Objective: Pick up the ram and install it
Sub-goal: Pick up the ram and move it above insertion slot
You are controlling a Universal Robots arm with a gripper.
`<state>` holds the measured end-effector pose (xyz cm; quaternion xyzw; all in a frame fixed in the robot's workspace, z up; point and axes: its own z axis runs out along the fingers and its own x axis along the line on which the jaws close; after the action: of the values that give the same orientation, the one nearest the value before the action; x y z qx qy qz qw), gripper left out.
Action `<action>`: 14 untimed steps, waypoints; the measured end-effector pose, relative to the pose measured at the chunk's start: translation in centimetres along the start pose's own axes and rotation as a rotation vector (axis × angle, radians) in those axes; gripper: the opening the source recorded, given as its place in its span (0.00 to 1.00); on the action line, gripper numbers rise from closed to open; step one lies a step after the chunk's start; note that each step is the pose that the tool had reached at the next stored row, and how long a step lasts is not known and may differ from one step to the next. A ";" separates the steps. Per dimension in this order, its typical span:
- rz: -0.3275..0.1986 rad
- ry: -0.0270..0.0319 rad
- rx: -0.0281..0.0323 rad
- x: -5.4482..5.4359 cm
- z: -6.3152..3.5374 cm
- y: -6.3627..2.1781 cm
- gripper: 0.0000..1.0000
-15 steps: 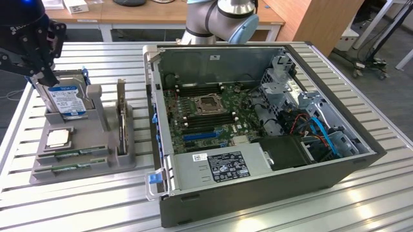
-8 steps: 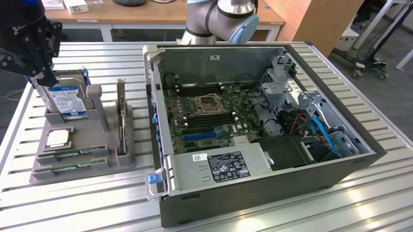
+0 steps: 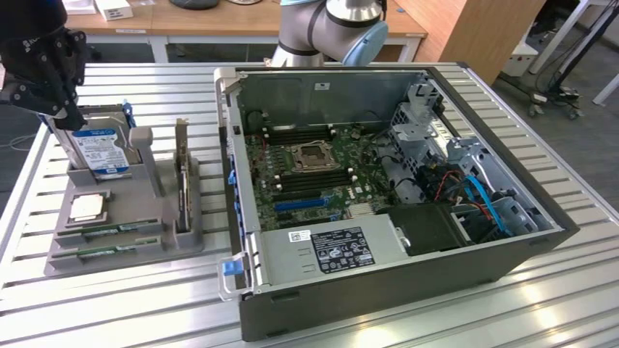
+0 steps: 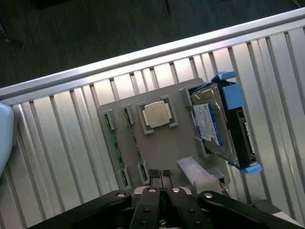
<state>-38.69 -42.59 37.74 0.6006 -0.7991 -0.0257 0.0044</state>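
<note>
At the exterior view's left the gripper (image 3: 43,83) hangs above the far end of the tray (image 3: 58,262), over the upright drive (image 3: 101,151). In the wrist view its fingertips (image 4: 153,173) are pressed together with nothing between them, so the gripper (image 4: 161,175) is closed and empty.

The ram (image 3: 106,230) sits on edge in a groove at the tray's near end, just in front of the processor (image 3: 87,208), with a second stick (image 3: 97,252) in the next groove. It is well apart from the gripper. Its long axis runs across the exterior view, rising slightly toward the right, with the thin top edge facing up. The wrist view shows it as a narrow green strip (image 4: 113,143).

To the right stand the card (image 3: 181,174) and then the open case (image 3: 387,290).

The pick-up looks not yet begun. It calls for opened jaws set across the stick's thin width, near mid-length.
</note>
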 end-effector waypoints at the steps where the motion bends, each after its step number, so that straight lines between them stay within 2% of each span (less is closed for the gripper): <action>1: -0.018 0.0008 -0.0004 0.0 0.00 0.00 0.10; 5: -0.076 0.0036 -0.0019 0.0 0.00 0.00 0.10; 10: -0.080 0.0038 -0.0020 0.0 0.00 0.00 0.10; 14: -0.108 0.0051 -0.0026 0.0 0.01 0.00 0.10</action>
<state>-38.69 -42.59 37.73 0.6428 -0.7656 -0.0254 0.0058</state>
